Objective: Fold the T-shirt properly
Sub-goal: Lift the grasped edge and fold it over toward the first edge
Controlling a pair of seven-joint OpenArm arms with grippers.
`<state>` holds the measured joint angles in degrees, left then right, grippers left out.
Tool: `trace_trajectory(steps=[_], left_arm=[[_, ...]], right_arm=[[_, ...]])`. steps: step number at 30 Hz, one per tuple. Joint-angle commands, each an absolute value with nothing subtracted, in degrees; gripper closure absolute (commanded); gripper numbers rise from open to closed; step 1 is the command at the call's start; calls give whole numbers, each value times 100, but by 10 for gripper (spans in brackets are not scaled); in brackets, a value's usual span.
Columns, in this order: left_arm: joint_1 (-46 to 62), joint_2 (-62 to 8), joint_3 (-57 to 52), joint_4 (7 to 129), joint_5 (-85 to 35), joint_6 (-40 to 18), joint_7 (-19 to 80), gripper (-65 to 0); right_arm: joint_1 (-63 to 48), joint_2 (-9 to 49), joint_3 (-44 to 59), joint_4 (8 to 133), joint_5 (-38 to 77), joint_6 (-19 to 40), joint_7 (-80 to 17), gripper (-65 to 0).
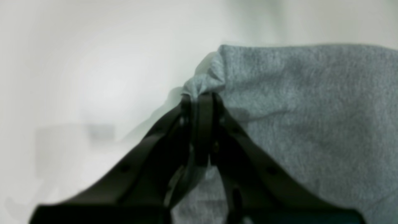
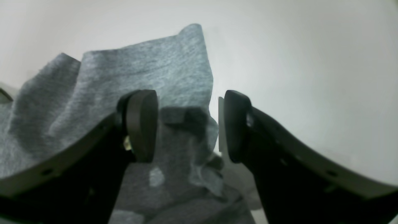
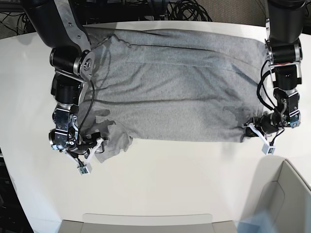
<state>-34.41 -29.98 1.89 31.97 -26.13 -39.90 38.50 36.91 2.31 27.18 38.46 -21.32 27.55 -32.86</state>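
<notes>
The heather-grey T-shirt point(image 3: 175, 92) lies spread flat on the white table point(image 3: 184, 174), plain side up, no lettering showing. My left gripper point(image 3: 248, 130) is at the shirt's front corner on the right of the base view. In the left wrist view it point(image 1: 199, 96) is shut on a bunched bit of the shirt's edge point(image 1: 311, 109). My right gripper point(image 3: 92, 148) is at the crumpled sleeve on the left of the base view. In the right wrist view it point(image 2: 188, 124) is open, its fingers point(image 2: 143, 124) either side of the rumpled cloth point(image 2: 140, 68) below.
A pale bin point(image 3: 286, 194) stands at the front right corner. A shallow tray edge point(image 3: 146, 221) runs along the front. Cables point(image 3: 184, 9) lie behind the table's far edge.
</notes>
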Motion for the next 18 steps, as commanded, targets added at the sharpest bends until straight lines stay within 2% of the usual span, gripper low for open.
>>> trace_trajectory(steps=[1, 11, 18], left_arm=[[-3626, -3099, 189, 3284, -2686, -4000, 3749, 0], [-3626, -3099, 189, 3284, -2686, -4000, 3758, 0], [-3626, -3090, 189, 3284, -2686, -4000, 3758, 0]], right_arm=[[3873, 330, 2730, 3934, -2088, 2712, -3152, -332], [3705, 426, 2730, 3925, -2088, 2712, -3152, -332], [3820, 435, 2712, 3099, -2088, 2712, -3116, -331]])
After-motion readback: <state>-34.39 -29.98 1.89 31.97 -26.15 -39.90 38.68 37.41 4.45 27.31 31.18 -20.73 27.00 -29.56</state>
